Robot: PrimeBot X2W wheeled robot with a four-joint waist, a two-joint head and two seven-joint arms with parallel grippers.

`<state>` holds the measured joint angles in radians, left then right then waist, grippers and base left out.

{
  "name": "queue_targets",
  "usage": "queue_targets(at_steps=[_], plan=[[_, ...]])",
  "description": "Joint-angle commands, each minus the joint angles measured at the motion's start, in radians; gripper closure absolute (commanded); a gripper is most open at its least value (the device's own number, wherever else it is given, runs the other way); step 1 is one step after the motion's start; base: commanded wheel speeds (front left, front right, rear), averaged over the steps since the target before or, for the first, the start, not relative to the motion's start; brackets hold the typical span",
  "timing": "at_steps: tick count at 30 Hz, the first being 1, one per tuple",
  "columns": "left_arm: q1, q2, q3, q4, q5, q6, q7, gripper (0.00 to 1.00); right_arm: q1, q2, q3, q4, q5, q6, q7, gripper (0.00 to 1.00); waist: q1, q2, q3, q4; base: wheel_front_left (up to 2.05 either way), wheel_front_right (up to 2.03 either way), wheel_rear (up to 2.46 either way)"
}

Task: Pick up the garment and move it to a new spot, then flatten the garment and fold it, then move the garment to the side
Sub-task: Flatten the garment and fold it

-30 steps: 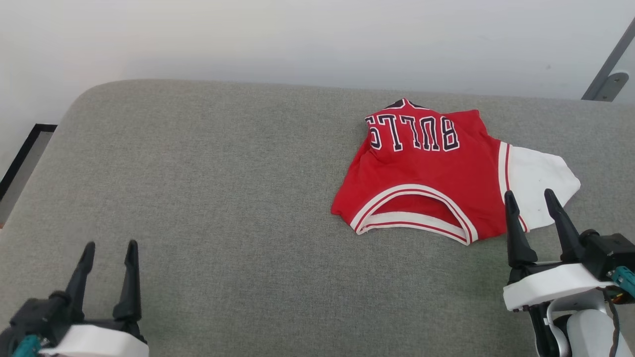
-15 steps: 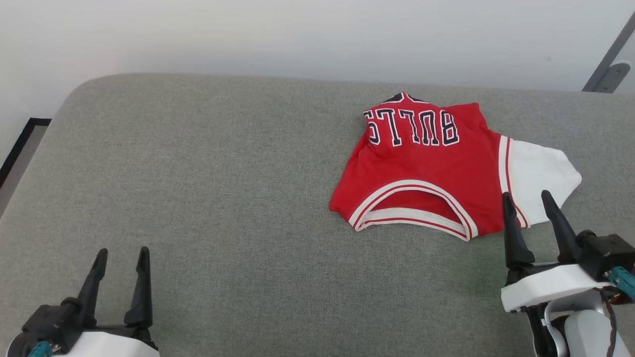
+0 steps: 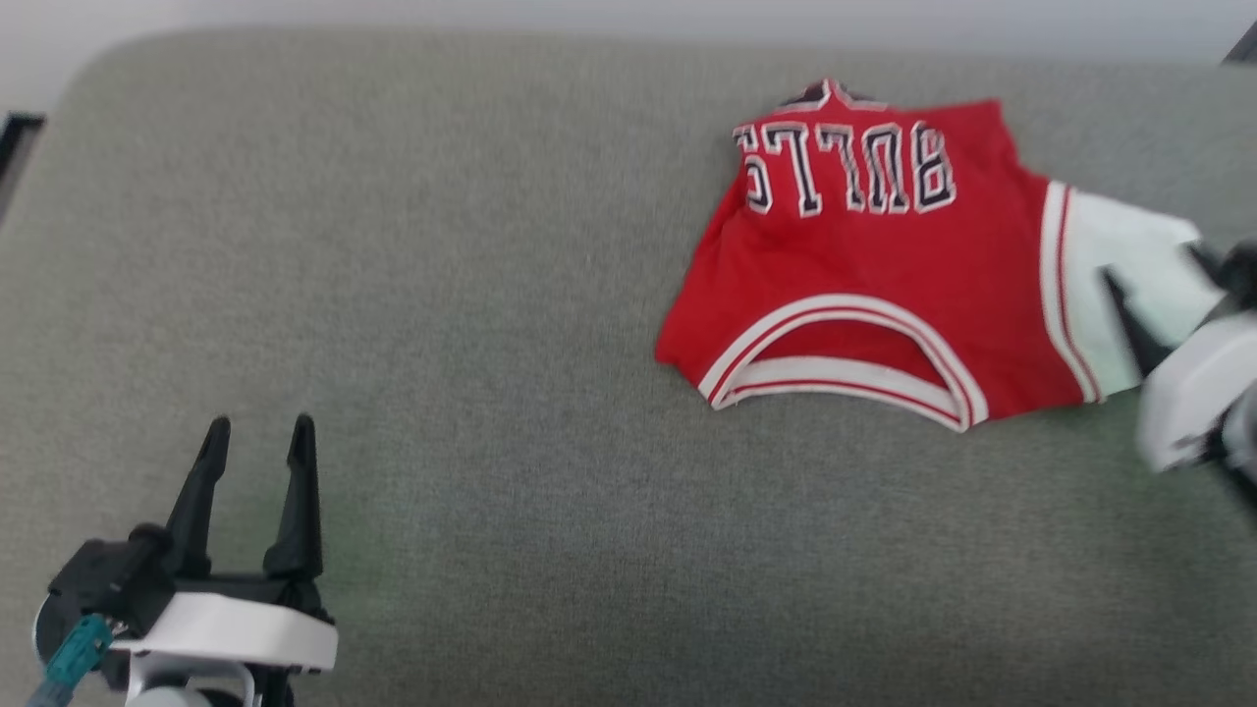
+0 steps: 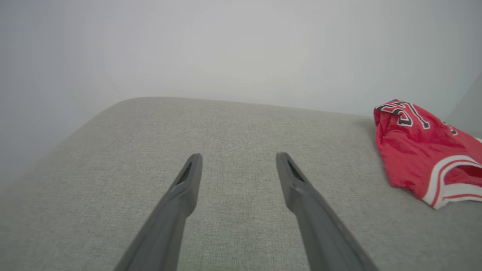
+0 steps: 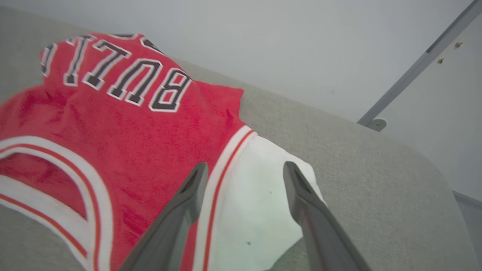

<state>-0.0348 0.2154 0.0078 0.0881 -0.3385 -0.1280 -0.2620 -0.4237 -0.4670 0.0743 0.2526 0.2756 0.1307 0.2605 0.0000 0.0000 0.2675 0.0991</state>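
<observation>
The garment (image 3: 874, 265), a small red jersey with upside-down "BULLS" lettering and striped trim, lies crumpled at the right of the grey cushion, its white sleeve spread out on the right. My right gripper (image 3: 1159, 265), blurred, hovers open over that white part; in the right wrist view the garment (image 5: 124, 124) spreads below and the gripper (image 5: 244, 165) straddles the white patch above it. My left gripper (image 3: 257, 432) stands open and empty at the lower left, far from the garment (image 4: 421, 150).
The grey fabric cushion (image 3: 442, 295) carries everything; its rounded back-left corner (image 4: 124, 103) meets a pale wall (image 4: 226, 45). A grey metal strut (image 5: 418, 64) runs up the wall at the right. A dark frame edge (image 3: 15, 137) sits at the far left.
The head camera has tilted down, shifting the whole picture. My right gripper has moved forward over the garment's white part. The left gripper stays open and crept slightly forward.
</observation>
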Motion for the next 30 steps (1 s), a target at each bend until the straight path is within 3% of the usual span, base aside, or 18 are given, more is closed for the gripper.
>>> queue_targets(at_steps=[1, 6, 11, 16, 23, 24, 25, 26, 30], plan=[[-0.016, -0.006, -0.002, -0.001, -0.003, -0.004, -0.004, 0.0, -0.017, -0.014, 0.002, -0.005, 0.017, 0.0, 0.032, 0.0, 0.0, 0.0, 0.051, 0.012, 0.0, 0.0, 0.0], [-0.065, -0.011, -0.02, 0.003, -0.013, -0.004, -0.003, 0.0, -0.088, -0.128, 0.007, -0.01, 0.101, 0.0, 0.313, 0.0, 0.0, 0.0, 0.114, 0.026, 0.0, 0.0, 0.0], [-0.11, -0.011, -0.042, 0.008, -0.023, -0.004, -0.003, 0.0, -0.134, -0.183, 0.01, 0.002, 0.175, 0.0, 0.552, 0.0, 0.0, 0.0, 0.159, 0.042, 0.0, 0.0, 0.0], [-0.149, -0.008, -0.063, 0.008, -0.035, -0.004, -0.003, 0.0, -0.161, -0.146, 0.004, 0.028, 0.177, 0.0, 0.67, 0.0, 0.0, 0.0, 0.206, 0.055, 0.0, 0.0, 0.0], [-0.186, -0.006, -0.077, 0.009, -0.044, -0.003, -0.003, 0.0, -0.15, -0.102, 0.059, 0.056, 0.145, 0.0, 0.734, 0.03, 0.0, 0.0, 0.255, 0.068, 0.0, 0.0, 0.0], [-0.189, -0.006, -0.076, 0.009, -0.046, -0.003, -0.003, 0.0, -0.148, -0.103, 0.067, 0.056, 0.142, 0.0, 0.731, 0.47, 0.0, 0.0, 0.258, 0.069, 0.0, 0.0, 0.0], [-0.19, -0.005, -0.074, 0.009, -0.048, -0.003, -0.003, 0.0, -0.147, -0.102, 0.069, 0.058, 0.141, 0.0, 0.726, 0.67, 0.0, 0.0, 0.261, 0.068, 0.0, 0.0, 0.0], [-0.191, -0.005, -0.072, 0.009, -0.049, -0.003, -0.003, 0.0, -0.145, -0.102, 0.072, 0.059, 0.139, 0.0, 0.724, 0.97, 0.0, 0.0, 0.263, 0.067, 0.0, 0.0, 0.0], [-0.195, -0.002, -0.069, 0.012, -0.048, -0.003, -0.003, 0.0, -0.144, -0.114, 0.056, 0.054, 0.144, 0.0, 0.704, 1.0, 0.0, 0.0, 0.263, 0.053, 0.0, 0.0, 0.0]])
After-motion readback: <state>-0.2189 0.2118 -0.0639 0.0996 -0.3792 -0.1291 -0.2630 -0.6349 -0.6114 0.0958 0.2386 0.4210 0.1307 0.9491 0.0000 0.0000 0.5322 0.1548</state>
